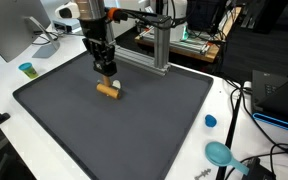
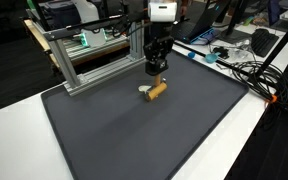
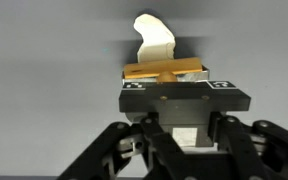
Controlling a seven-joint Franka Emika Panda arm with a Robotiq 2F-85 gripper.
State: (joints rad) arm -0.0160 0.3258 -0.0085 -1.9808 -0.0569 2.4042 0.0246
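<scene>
Item: wooden roller with a handle, a white piece at its far side, on the dark mat covering the desk, near the aluminium frame. We log the hand directly above, its fingers clamped on the roller's handle.

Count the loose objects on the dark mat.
2. A brown wooden roller is held by its handle in the jaws; a white piece sits right beside it, seemingly touching. Something smaller could be hidden under the jaws.
</scene>
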